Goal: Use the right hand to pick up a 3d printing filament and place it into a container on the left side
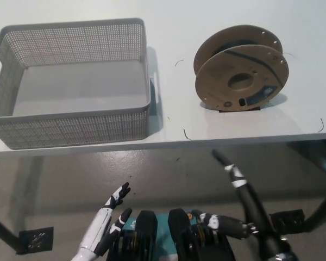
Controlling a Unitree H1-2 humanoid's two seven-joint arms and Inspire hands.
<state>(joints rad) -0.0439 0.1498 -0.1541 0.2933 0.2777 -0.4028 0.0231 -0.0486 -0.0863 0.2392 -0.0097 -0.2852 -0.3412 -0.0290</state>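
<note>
A filament spool (240, 69) with brown cardboard sides and dark filament stands on edge on a small dark stand, at the right of the white table (228, 129). An empty grey mesh basket (76, 129) sits on the table's left part. My black right hand (250, 216) hangs below the table's front edge, in front of the spool and well short of it. It is open, with its fingers spread and nothing in it. My white left hand (110, 218) rests low at the lower left, under the basket's front edge, fingers stretched out and empty.
The basket has handle cut-outs at its ends. A gap of bare tabletop separates the basket from the spool. Thin dark filament scraps (186, 134) lie near the table's front edge and at the far right (321, 125). Below the edge lies grey floor with a black plate (35, 238).
</note>
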